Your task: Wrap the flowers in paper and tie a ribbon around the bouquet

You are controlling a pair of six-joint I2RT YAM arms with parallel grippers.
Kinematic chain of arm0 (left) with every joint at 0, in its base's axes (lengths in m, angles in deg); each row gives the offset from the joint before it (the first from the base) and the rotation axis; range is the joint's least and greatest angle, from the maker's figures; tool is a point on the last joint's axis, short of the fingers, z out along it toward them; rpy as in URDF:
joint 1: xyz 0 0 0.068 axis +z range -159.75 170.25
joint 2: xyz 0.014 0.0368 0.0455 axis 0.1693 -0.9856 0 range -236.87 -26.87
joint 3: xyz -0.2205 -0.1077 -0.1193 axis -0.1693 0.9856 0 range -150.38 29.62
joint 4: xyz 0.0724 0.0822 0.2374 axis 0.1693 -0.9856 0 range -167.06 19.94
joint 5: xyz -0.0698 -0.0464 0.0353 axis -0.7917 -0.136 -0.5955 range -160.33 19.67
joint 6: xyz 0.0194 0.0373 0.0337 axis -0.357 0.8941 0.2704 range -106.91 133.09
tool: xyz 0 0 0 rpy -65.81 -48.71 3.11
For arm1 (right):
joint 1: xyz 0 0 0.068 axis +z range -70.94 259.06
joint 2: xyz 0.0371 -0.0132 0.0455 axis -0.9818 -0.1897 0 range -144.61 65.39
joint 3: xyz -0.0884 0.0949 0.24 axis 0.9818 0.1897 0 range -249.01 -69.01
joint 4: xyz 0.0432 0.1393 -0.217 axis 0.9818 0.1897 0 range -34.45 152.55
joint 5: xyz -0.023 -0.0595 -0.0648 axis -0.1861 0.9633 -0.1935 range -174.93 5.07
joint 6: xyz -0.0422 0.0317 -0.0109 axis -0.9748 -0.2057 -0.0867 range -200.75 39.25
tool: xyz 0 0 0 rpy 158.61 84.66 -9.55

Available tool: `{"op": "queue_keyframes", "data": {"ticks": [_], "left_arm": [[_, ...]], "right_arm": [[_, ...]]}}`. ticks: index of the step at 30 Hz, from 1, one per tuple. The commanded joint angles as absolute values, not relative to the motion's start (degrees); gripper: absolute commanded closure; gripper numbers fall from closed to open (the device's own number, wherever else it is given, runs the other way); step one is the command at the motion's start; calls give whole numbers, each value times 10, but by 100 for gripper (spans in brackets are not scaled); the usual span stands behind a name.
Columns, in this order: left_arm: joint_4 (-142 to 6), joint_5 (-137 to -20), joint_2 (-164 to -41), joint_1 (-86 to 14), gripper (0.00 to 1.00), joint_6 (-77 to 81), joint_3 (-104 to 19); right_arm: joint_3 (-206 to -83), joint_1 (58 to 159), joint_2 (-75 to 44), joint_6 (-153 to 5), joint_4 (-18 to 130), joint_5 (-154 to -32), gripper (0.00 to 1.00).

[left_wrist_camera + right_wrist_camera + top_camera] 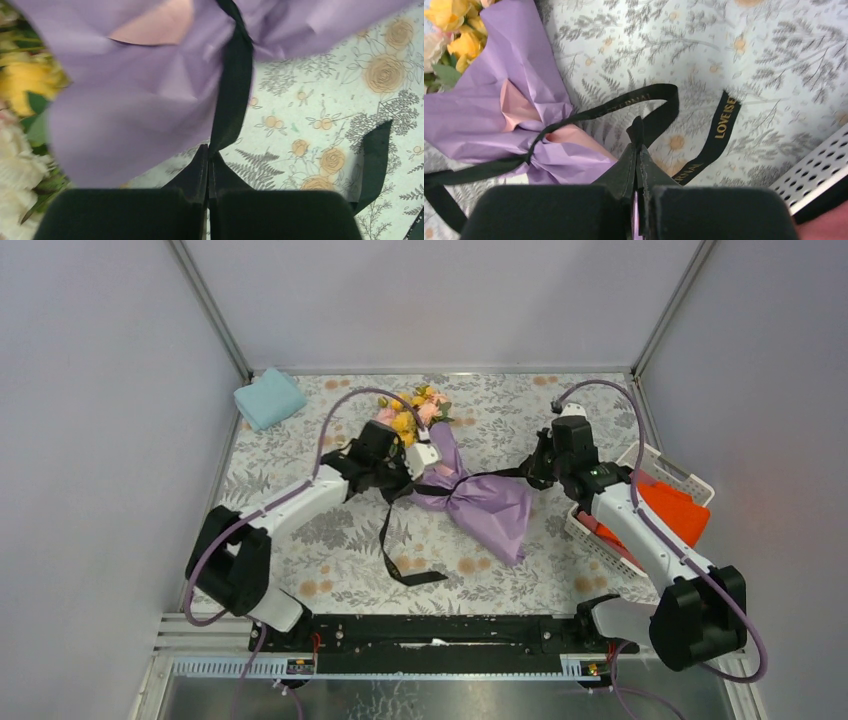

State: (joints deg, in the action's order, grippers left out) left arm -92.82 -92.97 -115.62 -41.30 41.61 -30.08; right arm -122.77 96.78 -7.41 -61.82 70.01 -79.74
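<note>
The bouquet [470,495] lies on its side in the middle of the table [330,540], with the flowers [412,410] pointing to the back and slightly left. The ribbon [725,116] pinches the paper [490,505] in at the waist. The left gripper [208,155] is clenched on one strand close to the paper, and the right gripper [636,145] is clenched on the other strand, further out. The crossing looks like a single loose wrap. An uneven pull could drag the bouquet sideways or slide the loop toward the narrow end. A hard pull could tear the thin paper, and letting go too early could let the wrap slacken.

Blue folded cloth [268,398] lies back left; orange cloth [668,508] sits in white basket [686,472]
</note>
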Motion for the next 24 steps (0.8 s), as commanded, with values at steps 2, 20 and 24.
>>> {"op": "queue_keyframes", "data": {"ticks": [2,20,24], "left_arm": [[-941,-961,-1104,-327,100,405,-286],[-1082,-1082,-1027,-283,100,433,-307],[-1092,-1111,-1024,-284,100,437,-315]], "right_arm": [[-1143,991,-50,-558,736,-874,100],[-1237,1077,-20,-573,890,-880,51],[-1249,1084,50,-674,785,-851,36]]}}
